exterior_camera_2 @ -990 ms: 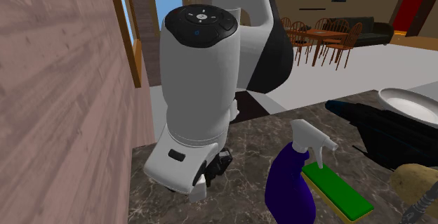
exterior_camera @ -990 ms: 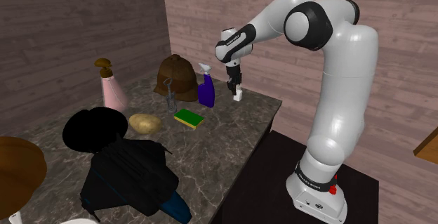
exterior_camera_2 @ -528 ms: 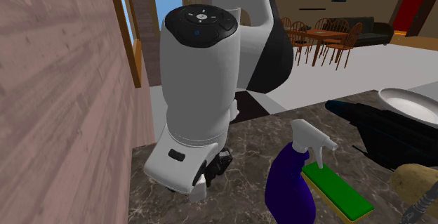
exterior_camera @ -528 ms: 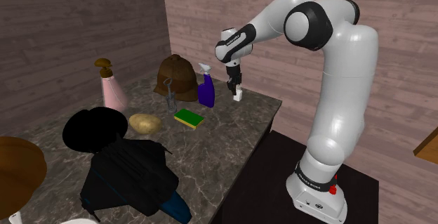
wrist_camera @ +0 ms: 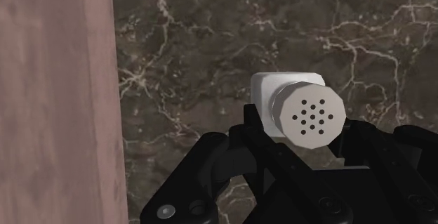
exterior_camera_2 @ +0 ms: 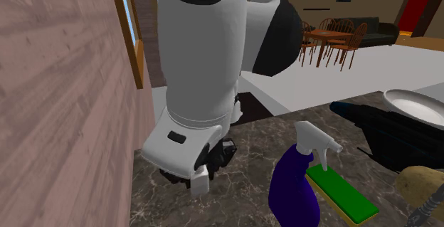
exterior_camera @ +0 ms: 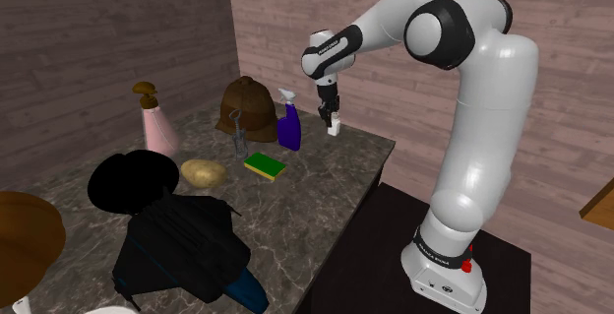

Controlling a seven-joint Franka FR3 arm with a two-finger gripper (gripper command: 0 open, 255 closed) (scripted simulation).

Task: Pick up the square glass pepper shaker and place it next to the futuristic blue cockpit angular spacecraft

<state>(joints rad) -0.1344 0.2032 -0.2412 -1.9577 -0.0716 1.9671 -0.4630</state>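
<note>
Veined counter (exterior_camera: 335,179): one shaker (wrist_camera: 298,107) clasped in pincer (exterior_camera: 333,120), two spray bottles (exterior_camera: 288,127).

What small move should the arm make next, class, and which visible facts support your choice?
Probably lift the gripper a little higher before travelling. It is shut on the white shaker, which seems barely clear of the marble counter. The purple spray bottle and green sponge stand roughly along the way to the dark, blue-nosed spacecraft, so extra height should avoid knocking them.
</note>
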